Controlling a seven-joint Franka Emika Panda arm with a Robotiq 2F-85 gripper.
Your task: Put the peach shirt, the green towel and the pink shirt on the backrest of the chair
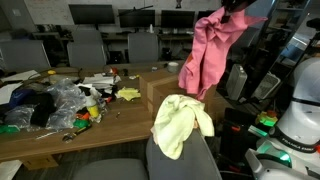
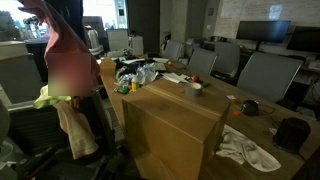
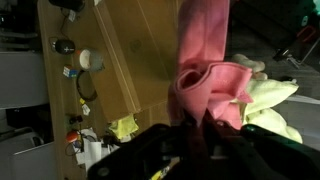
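In an exterior view the pink shirt [image 1: 212, 55] hangs high near the chair [image 1: 185, 165], whose backrest carries the green towel [image 1: 183, 125]. In an exterior view the pink shirt [image 2: 66, 65] looks blurred. In the wrist view the jaws are clamped on its bunched top. Soft, light and long, it probably drapes easily.

Bunched pink shirt [image 1: 212, 50] hangs abv chair [image 1: 192, 166]; green towel [image 1: 181, 122] draped over its back.
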